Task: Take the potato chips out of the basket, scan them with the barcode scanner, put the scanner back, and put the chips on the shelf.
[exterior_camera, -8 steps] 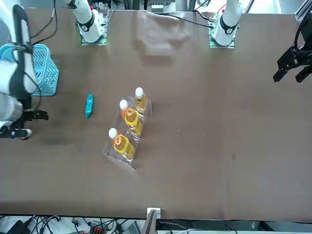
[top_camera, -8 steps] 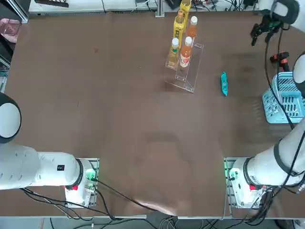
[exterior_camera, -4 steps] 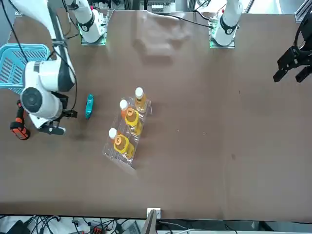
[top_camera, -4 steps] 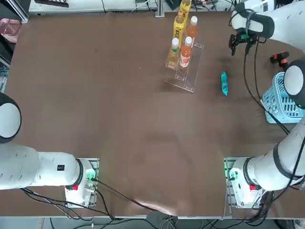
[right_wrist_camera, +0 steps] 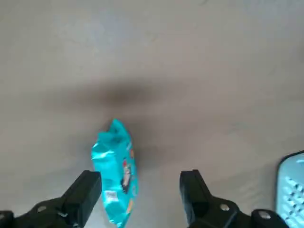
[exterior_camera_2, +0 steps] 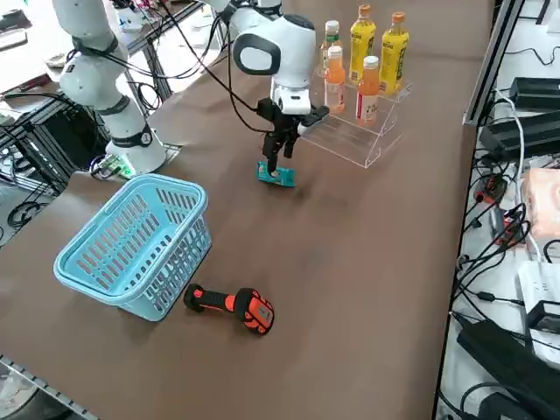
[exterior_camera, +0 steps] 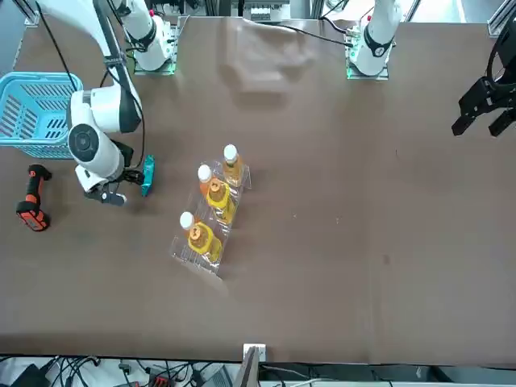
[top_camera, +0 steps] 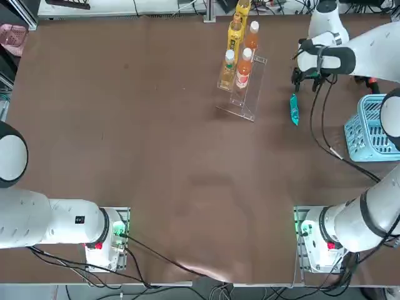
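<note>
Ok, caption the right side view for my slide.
Open right gripper hovers above chips packet on the table, between empty basket and bottle shelf; scanner lies nearby.

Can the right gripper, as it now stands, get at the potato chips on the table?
Probably yes: the right gripper hangs open just above the potato chips, which lie flat on the table, nothing covering them.

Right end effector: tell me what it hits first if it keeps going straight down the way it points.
Probably the chip packet. The right end effector, open, hangs over the table with the packet between its fingers, nearer one finger. Height is unclear, and it might meet bare table beside the packet.
</note>
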